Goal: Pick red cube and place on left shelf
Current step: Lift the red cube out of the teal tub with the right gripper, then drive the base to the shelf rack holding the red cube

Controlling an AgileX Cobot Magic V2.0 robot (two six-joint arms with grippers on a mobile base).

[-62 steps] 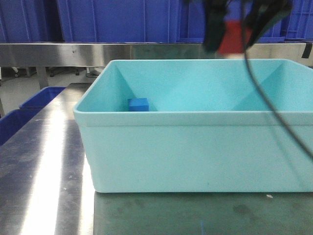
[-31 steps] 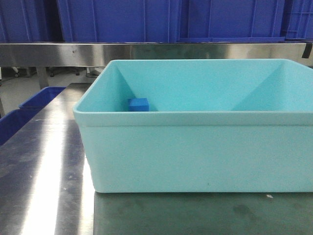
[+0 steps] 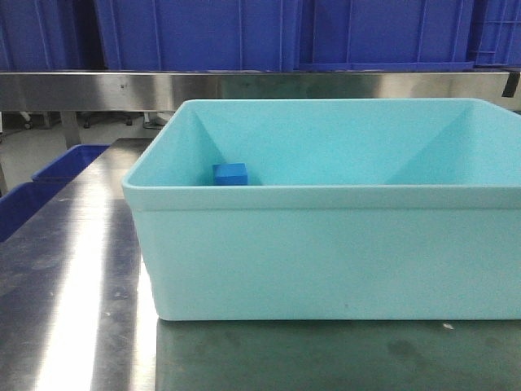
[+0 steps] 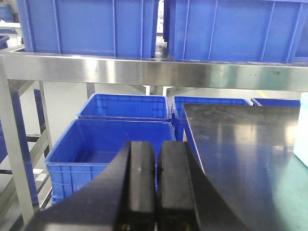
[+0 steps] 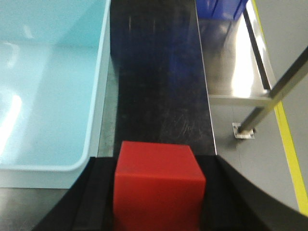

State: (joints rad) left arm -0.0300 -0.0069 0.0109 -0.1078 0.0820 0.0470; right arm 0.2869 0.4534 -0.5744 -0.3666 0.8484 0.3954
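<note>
The red cube (image 5: 156, 185) is pinched between the two dark fingers of the right gripper (image 5: 155, 192), which press on two of its opposite faces. It hangs above the dark tabletop (image 5: 159, 72), just outside the rounded corner of the pale teal tub (image 5: 48, 96) and clear of its rim. Past the tub on that side the tabletop ends. Beyond it are a bare steel ledge (image 5: 231, 72), a steel post (image 5: 269, 101) with a bolted foot plate, and a yellow line (image 5: 288, 144) on the grey floor. From the front, the tub (image 3: 326, 244) fills most of the tabletop (image 3: 73, 269), and a small blue cube (image 3: 229, 173) sits on its floor against a side wall, near the far corner. Behind the tub, the steel rail of the left shelf (image 3: 244, 85) runs across, with deep-blue crates (image 3: 195, 32) lined up on top and almost touching. In the left wrist view the same rail (image 4: 144, 72) crosses ahead, and under it several open blue crates (image 4: 110, 139) stand beside the tabletop edge, well away from the tub, which shows only as a thin strip at the picture's border. The left gripper (image 4: 155, 178) has its fingers pressed together with only a thin seam between them and nothing in it.
</note>
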